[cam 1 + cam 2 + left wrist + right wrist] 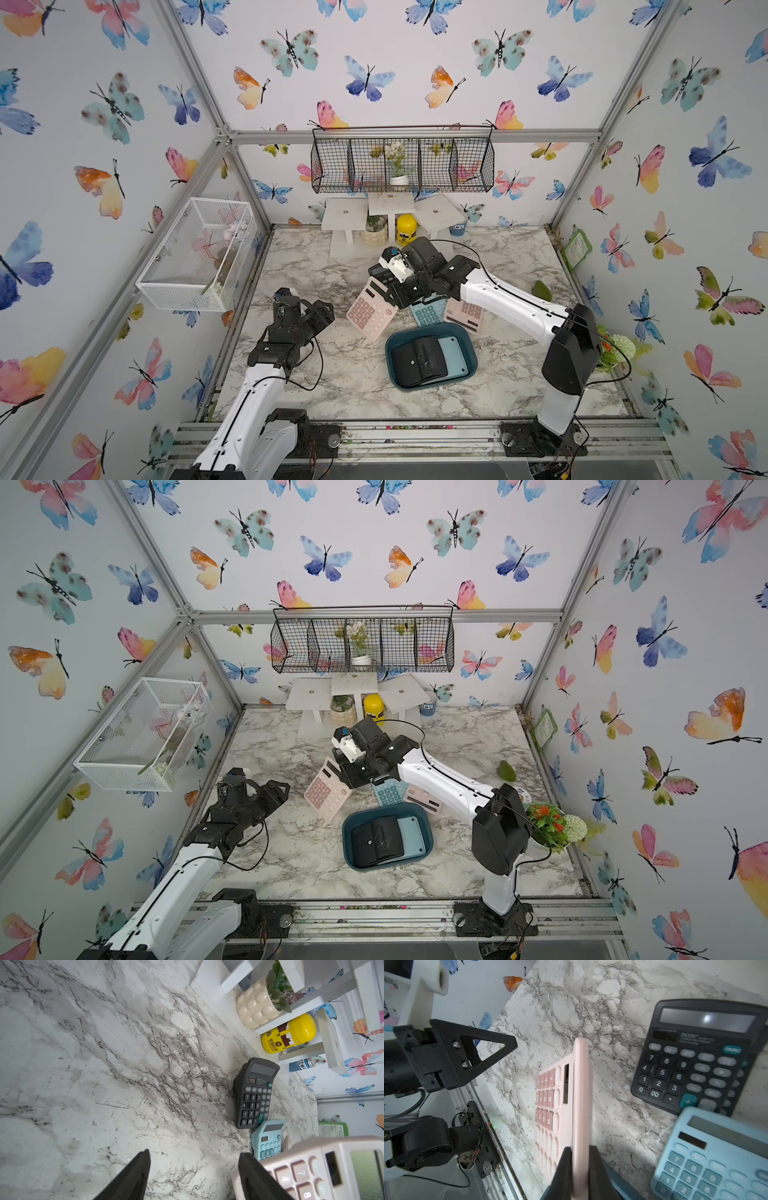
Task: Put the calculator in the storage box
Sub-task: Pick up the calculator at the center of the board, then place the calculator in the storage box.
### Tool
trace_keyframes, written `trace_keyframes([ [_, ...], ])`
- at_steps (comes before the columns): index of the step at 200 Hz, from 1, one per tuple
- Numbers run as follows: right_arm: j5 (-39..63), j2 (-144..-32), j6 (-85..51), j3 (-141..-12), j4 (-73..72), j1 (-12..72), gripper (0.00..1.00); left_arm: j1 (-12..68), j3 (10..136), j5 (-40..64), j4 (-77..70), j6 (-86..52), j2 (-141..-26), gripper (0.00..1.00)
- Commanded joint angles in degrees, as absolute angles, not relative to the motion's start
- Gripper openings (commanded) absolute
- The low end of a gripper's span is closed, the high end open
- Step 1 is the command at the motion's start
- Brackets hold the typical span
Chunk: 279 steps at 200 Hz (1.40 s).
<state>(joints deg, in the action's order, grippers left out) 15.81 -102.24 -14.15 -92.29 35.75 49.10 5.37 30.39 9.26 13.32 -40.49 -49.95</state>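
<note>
Surface: marble-patterned tabletop (324,374) inside a metal frame walled with butterfly paper.
Destination: the dark teal storage box (389,355) sat at lower centre of both top views. It already held a black case (415,361) and a pale blue flat item (453,353), which covered most of its floor.
Cargo: the pink calculator (371,313) hung tilted at centre frame, just up and left of the storage box and outside it. Whether its low corner touched the tabletop could not be told.
Right arm: the right gripper (580,1151) was clenched on the thin edge of the pink calculator near one end, with most of the body sticking out past the fingers.
Left arm: the left gripper (194,1155) stood spread and empty, left of centre in the top views. One finger was close beside the pink calculator in the left wrist view.
Clutter: a black calculator (695,1059), a blue calculator (716,1157) and a second pink one (463,313) lay on the tabletop under and beside the right arm, just above the storage box.
Slip risk: a pinch so near the end would likely let the long body swing or slide out during the carry.
Landing risk: with the storage box this full, the pink calculator could catch the rim, or end up propped on the contents and tip out.
Collision risk: a low sweep might strike the left gripper or shove the loose calculators.
</note>
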Motion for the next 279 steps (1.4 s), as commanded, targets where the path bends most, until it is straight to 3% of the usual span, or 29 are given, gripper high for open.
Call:
trace_keyframes([
  [1,10.12,-95.77,-16.83,-89.27,38.69,48.87,0.05,7.63,31.65,10.36,14.06,-39.95,-49.09,0.73],
  [72,-2.22,-75.76,-21.86,-77.84,47.90,48.87,0.06,16.20,32.95,5.31,12.70,-42.18,-51.57,0.74],
  [126,-9.48,-66.66,-26.13,-71.64,54.18,48.91,0.04,20.98,34.06,2.70,11.25,-43.33,-54.60,0.74],
  [193,-17.18,-62.44,-31.04,-64.77,58.39,48.96,0.02,25.11,34.28,0.35,10.37,-44.31,-56.63,0.74],
  [279,-27.44,-66.18,-37.77,-61.36,61.15,53.37,0.02,27.87,35.38,-1.53,9.76,-44.78,-58.97,0.74],
])
